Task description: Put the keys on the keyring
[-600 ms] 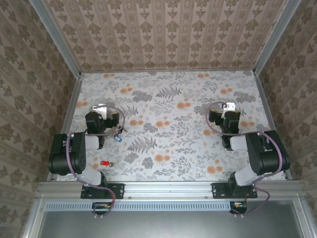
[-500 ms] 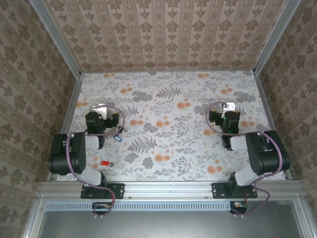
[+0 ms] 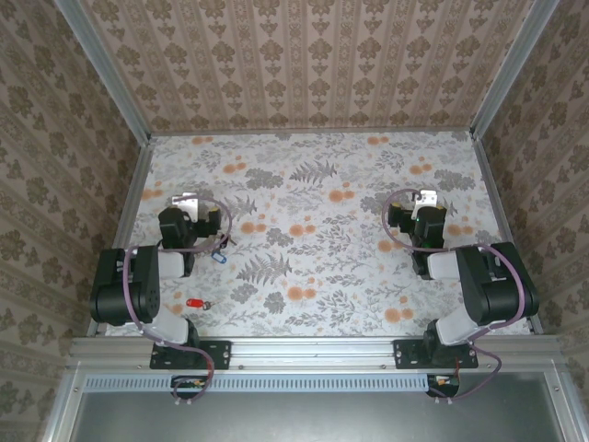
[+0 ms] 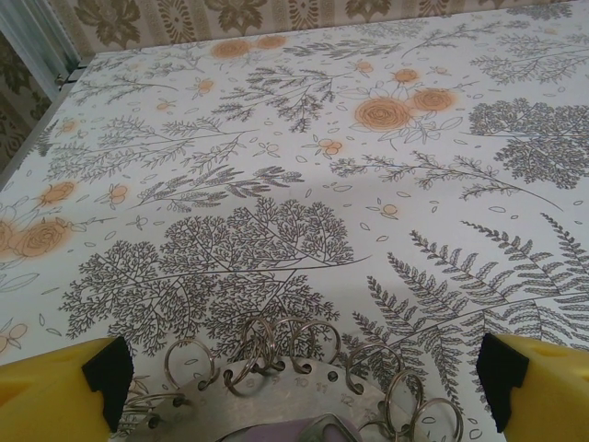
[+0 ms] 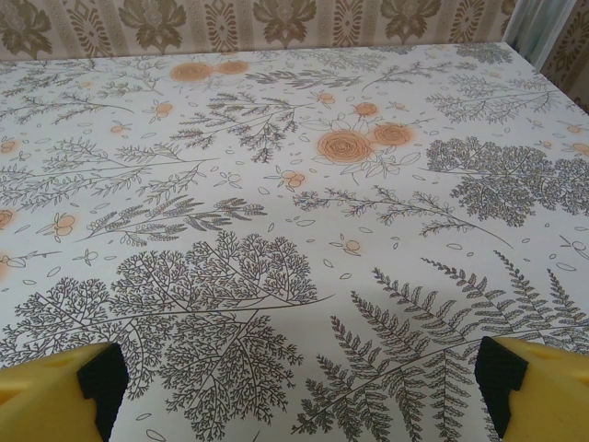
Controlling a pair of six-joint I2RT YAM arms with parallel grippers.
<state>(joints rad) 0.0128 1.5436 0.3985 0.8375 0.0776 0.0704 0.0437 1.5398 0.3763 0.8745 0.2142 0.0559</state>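
Left tool (image 4: 300, 370) is opened wide. In its wrist view the two yellow fingers (image 4: 57, 391) stand at the far corners of the picture, and nothing is gripped between them. Right tool (image 5: 299, 378) is opened wide in the same way and is holding nothing; between its fingers I see only the flowered counter (image 3: 322, 239).

The keyring (image 4: 308, 385) lies directly under my left tool, between the two fingers at the lower edge of the left wrist view. It looks like a flat silvery piece with several small wire loops standing along its edge. The lowest part of it is cut off by the picture. I cannot tell if the fingers are touching it.

From above I find three keys, all loose on the counter on my left side. The blue key (image 3: 219, 257) and a black one beside it lie just to the right of my left arm. The red key (image 3: 195, 302) lies nearer to the front edge, close beside the base part of the same arm, and well apart from the blue one. They are too small to tell which way they point.
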